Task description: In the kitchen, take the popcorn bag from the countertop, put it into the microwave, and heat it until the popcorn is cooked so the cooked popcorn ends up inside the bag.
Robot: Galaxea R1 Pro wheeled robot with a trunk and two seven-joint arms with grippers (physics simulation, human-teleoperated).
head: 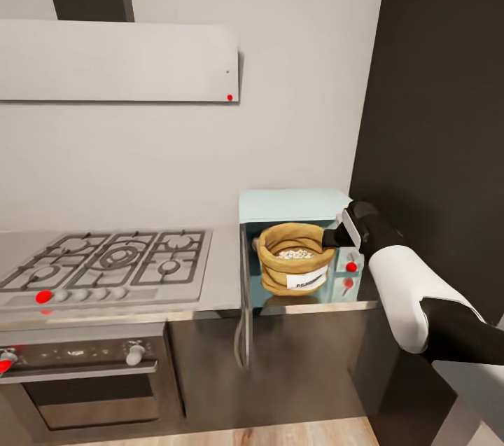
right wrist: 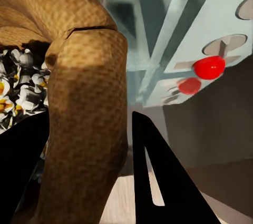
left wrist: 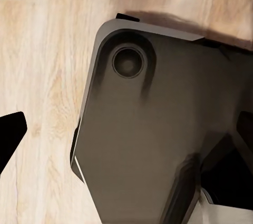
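Bag [head: 292, 258]: an orange-brown sack with a rolled rim and a white label on its front is seen held up in the air at the front of the microwave's opening, close to the control side.
Popcorn [head: 294, 253]: pale puffed pieces are seen heaped inside the bag's mouth; in the right wrist view they are shown as white and yellow pieces [right wrist: 18, 84] just behind the rim.
Microwave: a pale blue-white box is set on the countertop [head: 225, 271] against the wall, beside the dark tall panel [head: 434, 138]. Its door [head: 244, 306] is swung fully open and is seen edge-on, hanging past the counter's front.
Controls: a red knob [head: 351, 267] is seen on the side panel, with a second red spot below it; both are shown in the right wrist view [right wrist: 209, 68].
Right gripper [right wrist: 89, 145]: the bag's rolled rim [right wrist: 87, 103] is straddled by the two dark fingers [right wrist: 158, 176], one inside the mouth and one outside. The rim is gripped between them. The arm is reached in from the right.
Left gripper: two dark fingertips are seen wide apart, at the left and right edges of the view; it is spread. A dark robot part [left wrist: 153, 139] is seen beside it.
Hob [head: 115, 257]: set into the countertop left of the microwave, with an oven [head: 84, 376] below and a hood [head: 119, 61] above.
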